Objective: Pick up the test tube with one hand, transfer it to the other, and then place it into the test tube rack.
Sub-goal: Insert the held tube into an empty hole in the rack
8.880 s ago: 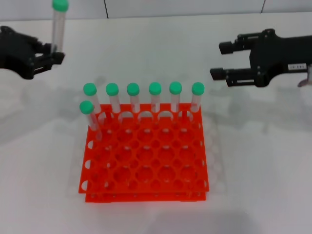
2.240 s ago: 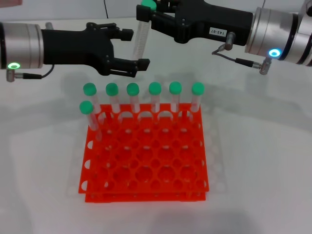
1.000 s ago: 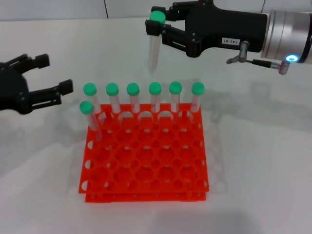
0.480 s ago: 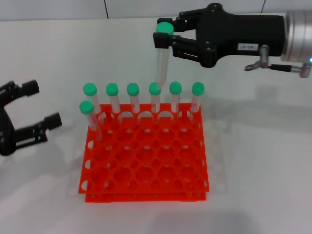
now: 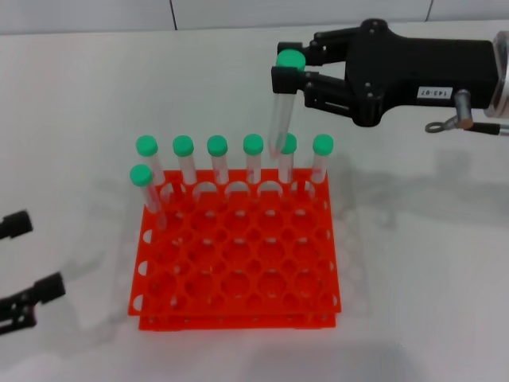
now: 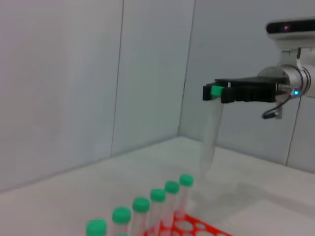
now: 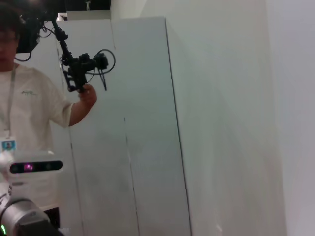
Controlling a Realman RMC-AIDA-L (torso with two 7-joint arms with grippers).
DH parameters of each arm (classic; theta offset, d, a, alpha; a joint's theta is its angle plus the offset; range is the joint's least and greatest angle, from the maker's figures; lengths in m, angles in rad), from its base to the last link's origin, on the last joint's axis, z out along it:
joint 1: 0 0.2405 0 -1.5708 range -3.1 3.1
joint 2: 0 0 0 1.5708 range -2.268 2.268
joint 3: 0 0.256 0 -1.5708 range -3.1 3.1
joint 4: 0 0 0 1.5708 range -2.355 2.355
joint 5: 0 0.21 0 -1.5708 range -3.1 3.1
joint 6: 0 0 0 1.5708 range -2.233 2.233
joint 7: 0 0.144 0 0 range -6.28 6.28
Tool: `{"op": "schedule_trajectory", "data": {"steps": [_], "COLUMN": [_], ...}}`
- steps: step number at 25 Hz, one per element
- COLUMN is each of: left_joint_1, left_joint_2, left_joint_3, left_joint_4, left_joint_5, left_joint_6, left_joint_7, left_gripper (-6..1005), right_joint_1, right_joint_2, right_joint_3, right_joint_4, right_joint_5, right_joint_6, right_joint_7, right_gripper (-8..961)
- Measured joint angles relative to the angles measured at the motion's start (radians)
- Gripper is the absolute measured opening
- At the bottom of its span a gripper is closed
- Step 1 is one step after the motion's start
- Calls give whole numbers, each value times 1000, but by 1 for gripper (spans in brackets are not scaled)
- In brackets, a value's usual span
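Observation:
My right gripper (image 5: 288,68), black with a white label, is shut on the test tube (image 5: 280,119) just below its green cap. The tube hangs slightly tilted, its tip over the back row of the orange-red rack (image 5: 238,320), near the second tube from the right. The left wrist view shows this gripper (image 6: 217,93) holding the tube (image 6: 210,137) above the rack's row of capped tubes (image 6: 157,195). My left gripper (image 5: 28,256) is open and empty at the front left edge of the head view, well away from the rack.
Several green-capped tubes (image 5: 216,146) stand in the rack's back row and one (image 5: 141,176) in the second row at the left. The other holes are empty. The rack sits on a white table (image 5: 421,263). The right wrist view shows a wall, a person and my left gripper's wrist camera.
My right gripper has carried the tube to the right and slightly higher, over the rack's back row. My left gripper has drawn back down to the front left, open.

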Motion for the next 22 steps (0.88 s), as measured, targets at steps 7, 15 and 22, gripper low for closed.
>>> {"op": "schedule_trajectory", "data": {"steps": [7, 15, 22], "left_joint_1": [66, 83, 70], "left_joint_2": [0, 1, 6], "left_joint_3": [-18, -70, -146], "left_joint_4": [156, 251, 270], "left_joint_5": [39, 87, 114], "left_joint_6": [50, 80, 97], "left_joint_7": [-130, -194, -195], "left_gripper": [893, 893, 893], "right_joint_1": [-1, -5, 11], "right_joint_2": [3, 13, 14], "right_joint_3": [-70, -235, -320], "right_joint_4": [8, 12, 60], "right_joint_5": [0, 52, 145], "right_joint_6": [5, 133, 204], "right_joint_7": [-34, -122, -190], "right_gripper": [265, 265, 265]}}
